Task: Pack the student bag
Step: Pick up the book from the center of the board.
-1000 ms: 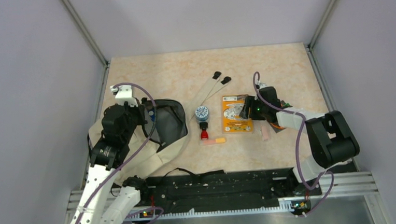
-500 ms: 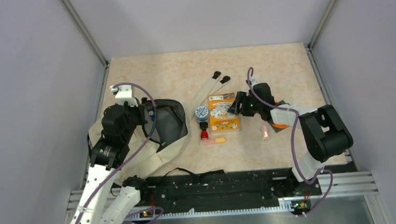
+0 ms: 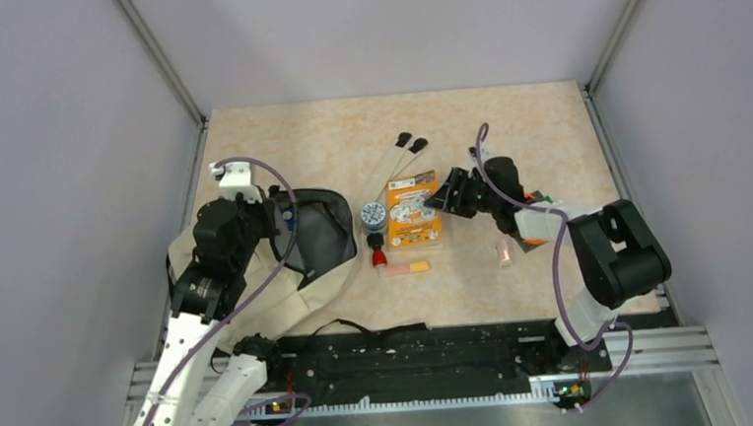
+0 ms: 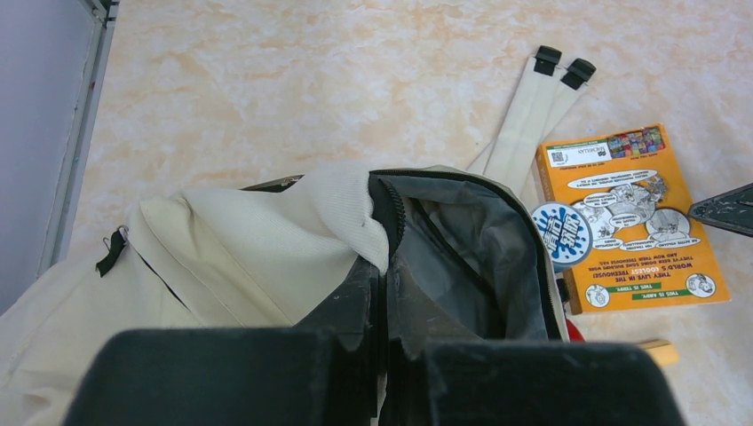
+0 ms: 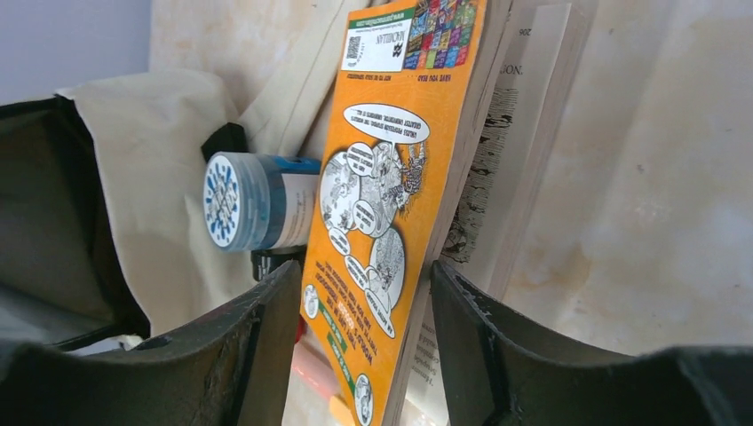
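Observation:
The student bag (image 3: 248, 280) lies at the left, a beige backpack with its dark-lined mouth (image 3: 316, 231) open toward the middle. It also shows in the left wrist view (image 4: 249, 257). My left gripper (image 3: 276, 217) is shut on the bag's rim (image 4: 384, 266) and holds the mouth open. An orange book (image 3: 414, 209) lies just right of the mouth. My right gripper (image 3: 443, 195) is closing on its right edge. In the right wrist view the book (image 5: 391, 160) stands between my fingers (image 5: 366, 271), with loose pages splayed outside the right finger.
A blue-capped round container (image 3: 373, 214) lies between the book and the bag mouth, with a red item (image 3: 379, 258) and an orange-pink stick (image 3: 410, 267) below it. A pink item (image 3: 502, 253) lies to the right. Two shoulder straps (image 3: 398, 152) stretch toward the back.
My right gripper has moved left with the orange book, which slid and turned toward the bag mouth. The blue container, red item and straps shifted left. The left arm has not moved.

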Motion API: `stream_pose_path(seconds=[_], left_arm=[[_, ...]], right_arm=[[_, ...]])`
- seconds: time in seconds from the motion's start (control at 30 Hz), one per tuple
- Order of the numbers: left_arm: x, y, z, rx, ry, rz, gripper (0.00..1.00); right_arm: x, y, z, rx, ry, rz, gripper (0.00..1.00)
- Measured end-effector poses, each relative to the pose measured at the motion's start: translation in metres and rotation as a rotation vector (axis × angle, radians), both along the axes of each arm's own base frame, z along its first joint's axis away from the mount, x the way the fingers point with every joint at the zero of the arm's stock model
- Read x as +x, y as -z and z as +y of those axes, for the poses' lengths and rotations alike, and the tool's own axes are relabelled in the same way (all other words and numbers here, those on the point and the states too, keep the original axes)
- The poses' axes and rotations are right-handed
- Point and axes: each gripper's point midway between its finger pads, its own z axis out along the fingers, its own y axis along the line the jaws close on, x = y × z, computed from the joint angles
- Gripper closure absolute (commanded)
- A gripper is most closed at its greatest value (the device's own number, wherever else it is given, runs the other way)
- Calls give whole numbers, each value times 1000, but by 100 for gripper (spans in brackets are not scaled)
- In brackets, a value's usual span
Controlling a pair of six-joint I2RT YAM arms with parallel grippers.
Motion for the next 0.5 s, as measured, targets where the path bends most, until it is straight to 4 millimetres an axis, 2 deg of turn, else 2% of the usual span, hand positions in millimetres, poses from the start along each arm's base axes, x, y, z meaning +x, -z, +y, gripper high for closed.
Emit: stream_pose_path(seconds=[0.2, 0.5], left_arm=[[0, 0, 0, 0, -1, -2, 100], [0, -1, 1, 0, -3, -2, 100]], right_arm=[[0, -4, 8, 100, 14, -2, 51], [5, 14, 13, 130, 31, 37, 57]])
